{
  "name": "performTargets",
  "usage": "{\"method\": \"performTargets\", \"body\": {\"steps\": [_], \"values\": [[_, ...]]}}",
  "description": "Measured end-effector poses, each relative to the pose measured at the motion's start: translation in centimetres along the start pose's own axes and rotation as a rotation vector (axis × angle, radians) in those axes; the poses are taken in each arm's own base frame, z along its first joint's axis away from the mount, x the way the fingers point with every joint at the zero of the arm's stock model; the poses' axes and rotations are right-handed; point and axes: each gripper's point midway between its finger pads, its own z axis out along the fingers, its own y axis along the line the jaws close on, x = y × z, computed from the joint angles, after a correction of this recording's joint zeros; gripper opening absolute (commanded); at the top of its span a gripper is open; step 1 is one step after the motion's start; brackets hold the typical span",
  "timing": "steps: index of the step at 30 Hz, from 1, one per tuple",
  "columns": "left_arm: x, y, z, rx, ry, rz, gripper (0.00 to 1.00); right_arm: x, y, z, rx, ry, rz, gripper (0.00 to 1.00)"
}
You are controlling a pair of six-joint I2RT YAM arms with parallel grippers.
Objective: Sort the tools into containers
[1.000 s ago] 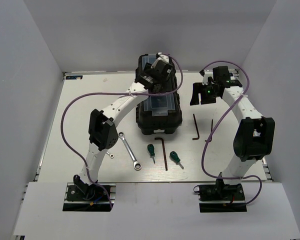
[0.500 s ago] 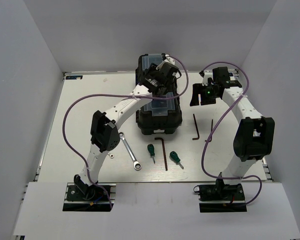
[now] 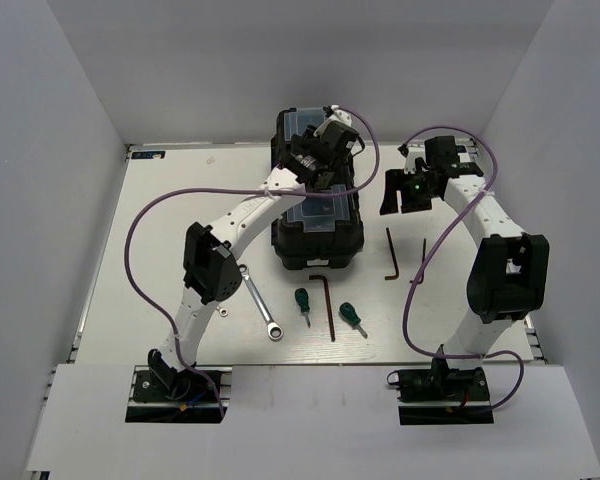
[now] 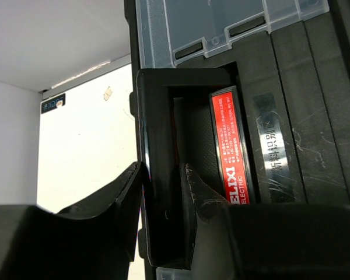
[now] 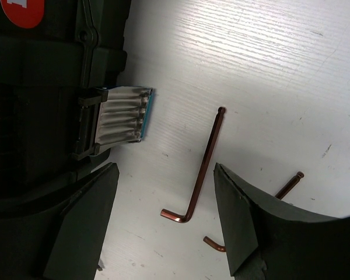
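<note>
Quick update from the remote seat. Over the last second the left arm shifts its wrist a bit further across the lid of the toolbox (image 3: pixel 320 245), and the left gripper (image 4: pixel 160 204) now sits right down in the handle well. Its fingers (image 4: pixel 123 201) straddle a black bar next to the red label (image 4: pixel 230 146). I can't tell from the wrist cam whether it's actually pinching that bar or just sitting around it.

The right arm hasn't budged. The right gripper (image 5: pixel 164 169) hangs spread wide and empty over the table, beside the silver latch (image 5: pixel 119 119), with a hex key (image 5: pixel 205 163) lying under it.

Nothing's sorted yet. The long wrench (image 3: pixel 260 300), both screwdrivers (image 3: pixel 302 301) and all the hex keys are on the table in front of and to the right of the box. I read this as lining up to open the lid, so the sorting itself hasn't started.
</note>
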Motion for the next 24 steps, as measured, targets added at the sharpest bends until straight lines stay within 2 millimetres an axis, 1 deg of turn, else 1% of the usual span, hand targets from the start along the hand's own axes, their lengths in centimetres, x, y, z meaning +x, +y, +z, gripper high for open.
{"method": "performTargets", "body": {"steps": [9, 12, 15, 16, 17, 19, 20, 21, 24], "values": [[-0.6, -0.3, -0.2, 0.054, 0.012, -0.068, 0.26, 0.1, 0.0, 0.0, 0.000, 0.003, 0.001, 0.72], [-0.6, -0.5, -0.3, 0.069, 0.014, -0.082, 0.25, 0.1, 0.0, 0.0, -0.004, 0.003, 0.001, 0.71], [-0.6, -0.5, -0.3, 0.080, 0.017, -0.097, 0.25, 0.0, 0.2, 0.0, -0.012, 0.001, 0.007, 0.65], [-0.6, -0.6, -0.3, 0.083, 0.018, -0.102, 0.25, -0.1, 0.3, 0.0, -0.018, -0.002, 0.011, 0.60], [-0.6, -0.6, -0.3, 0.088, 0.019, -0.105, 0.25, -0.3, 0.5, 0.0, -0.027, -0.004, 0.015, 0.57], [-0.6, -0.6, -0.3, 0.093, 0.021, -0.112, 0.25, -0.9, 0.8, 0.1, -0.044, -0.009, 0.019, 0.52], [-0.6, -0.7, -0.2, 0.097, 0.023, -0.114, 0.25, -1.3, 1.1, 0.4, -0.057, -0.008, 0.018, 0.52], [-0.6, -0.7, -0.2, 0.101, 0.025, -0.116, 0.25, -1.7, 1.3, 0.6, -0.069, -0.007, 0.020, 0.46], [-0.6, -0.7, -0.2, 0.104, 0.026, -0.120, 0.25, -2.5, 2.0, 1.7, -0.110, 0.011, 0.024, 0.46]]}}
